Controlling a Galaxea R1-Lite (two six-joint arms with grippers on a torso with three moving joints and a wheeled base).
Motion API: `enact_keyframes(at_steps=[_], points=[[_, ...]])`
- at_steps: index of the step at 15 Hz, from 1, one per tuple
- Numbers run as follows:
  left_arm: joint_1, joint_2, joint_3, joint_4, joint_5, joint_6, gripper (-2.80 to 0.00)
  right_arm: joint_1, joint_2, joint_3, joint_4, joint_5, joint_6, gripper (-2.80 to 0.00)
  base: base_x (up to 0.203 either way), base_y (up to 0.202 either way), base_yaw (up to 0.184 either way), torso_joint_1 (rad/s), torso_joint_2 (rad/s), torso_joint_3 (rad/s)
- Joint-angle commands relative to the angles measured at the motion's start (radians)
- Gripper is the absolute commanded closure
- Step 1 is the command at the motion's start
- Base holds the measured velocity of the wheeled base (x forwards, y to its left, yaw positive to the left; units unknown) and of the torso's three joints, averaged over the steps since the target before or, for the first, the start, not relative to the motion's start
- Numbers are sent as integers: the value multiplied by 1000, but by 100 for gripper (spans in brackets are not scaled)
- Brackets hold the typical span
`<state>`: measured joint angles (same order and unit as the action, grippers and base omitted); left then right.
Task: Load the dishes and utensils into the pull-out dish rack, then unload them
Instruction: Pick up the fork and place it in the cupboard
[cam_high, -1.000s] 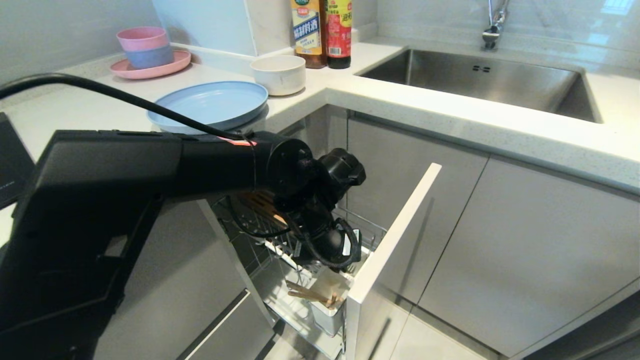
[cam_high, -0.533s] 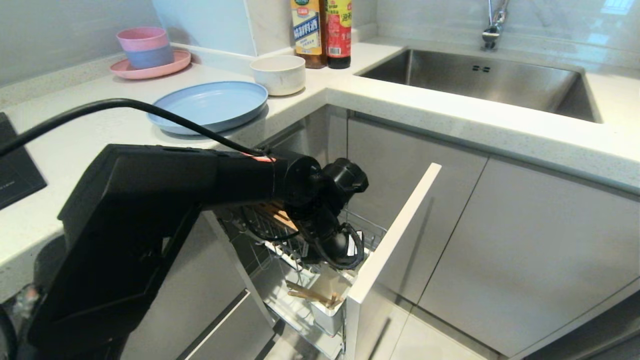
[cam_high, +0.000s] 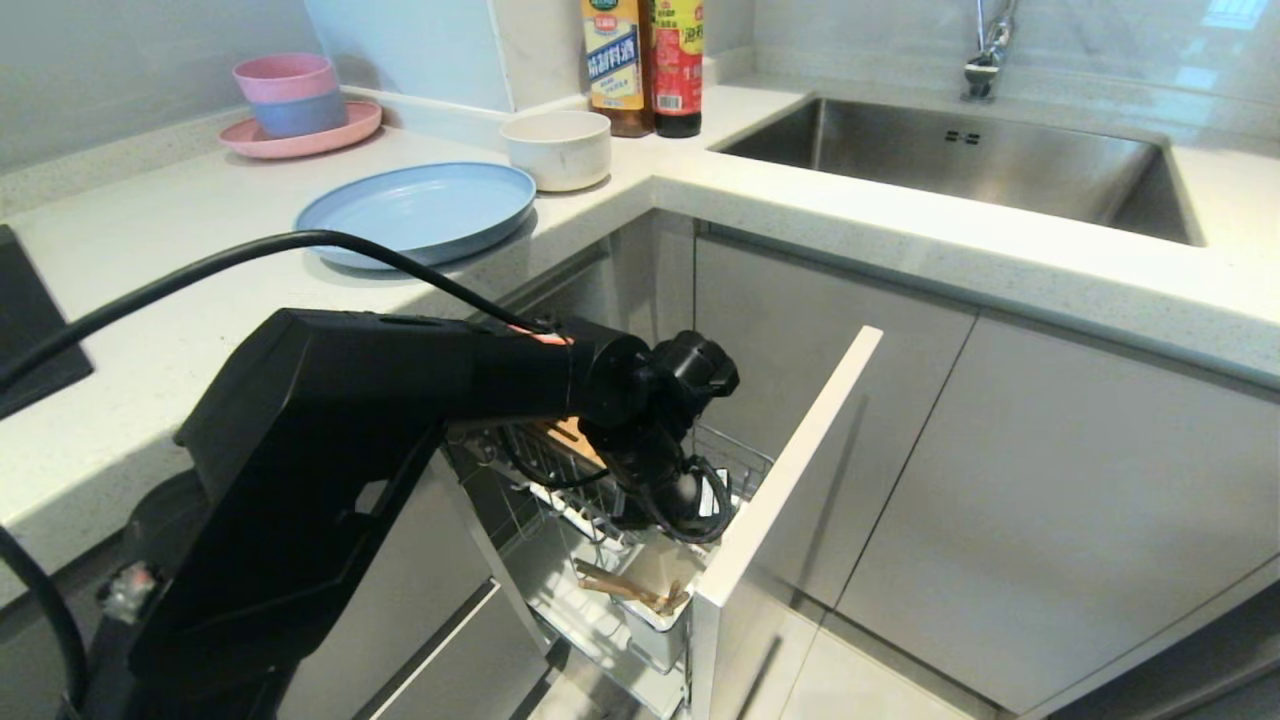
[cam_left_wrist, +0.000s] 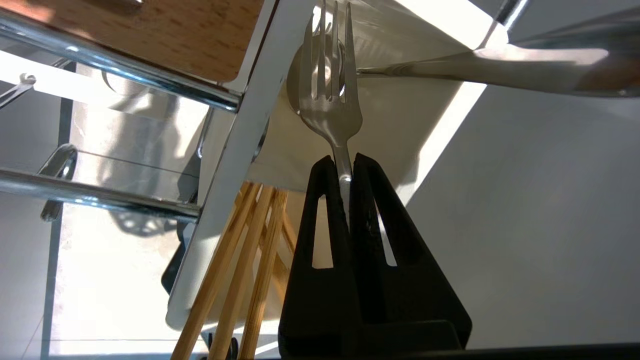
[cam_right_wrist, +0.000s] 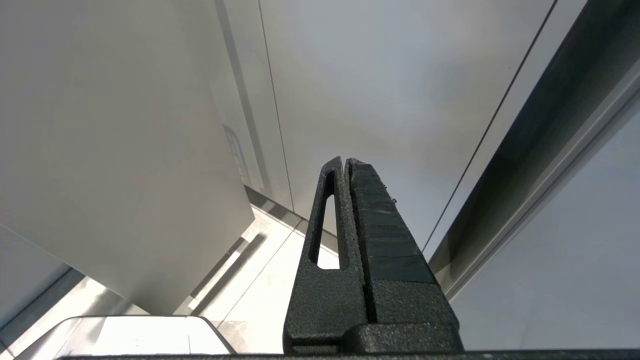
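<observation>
From the head view, the left arm reaches down into the pull-out dish rack, which stands drawn out from the cabinet with its pale front panel on the right, and the arm's wrist hides the left hand there. Only the left wrist view shows that hand clenched on the neck of a silver fork, tines pointing away from the camera into a white plastic cup of the rack. That view also shows another piece of metal cutlery lying across the cup's rim beside the tines, the chopsticks standing in a bundle in the neighbouring white cup just beside the hand, a bamboo strip and chrome wires. In the head view the chopsticks appear as pale sticks leaning in the near cup, below the wrist. On the surface at far left, seen only from the head, the light-blue plate lies flat with the off-white bowl just beyond it; a pink plate carrying stacked bowls sits further left, two sauce bottles stand behind, and the steel sink lies to the right. The right hand, seen only in its own wrist view, is clenched on nothing, low by grey cabinet doors and the floor.
</observation>
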<state>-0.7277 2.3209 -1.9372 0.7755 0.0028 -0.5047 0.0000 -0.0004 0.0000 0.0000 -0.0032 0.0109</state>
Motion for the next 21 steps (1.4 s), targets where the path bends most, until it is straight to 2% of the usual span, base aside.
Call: enact_keyframes(at_steps=[1,5,6,14,21], points=[[1,5,0,2,0,-3,0,0,0,2,0,0,0,0,0,0,0,0,0,0],[-1,-2,1,5,0,-5,0,0,0,2,0,0,0,0,0,0,0,0,0,0],[-1,-8,1,5,2,-5,-280,0,0,2,0,0,0,0,0,0,0,0,0,0],[-3,-72,3,9,3,-13,-280,0,0,2,0,0,0,0,0,0,0,0,0,0],[-5,-232,4,62,41,-39,-280,0,0,2,0,0,0,0,0,0,0,0,0,0]])
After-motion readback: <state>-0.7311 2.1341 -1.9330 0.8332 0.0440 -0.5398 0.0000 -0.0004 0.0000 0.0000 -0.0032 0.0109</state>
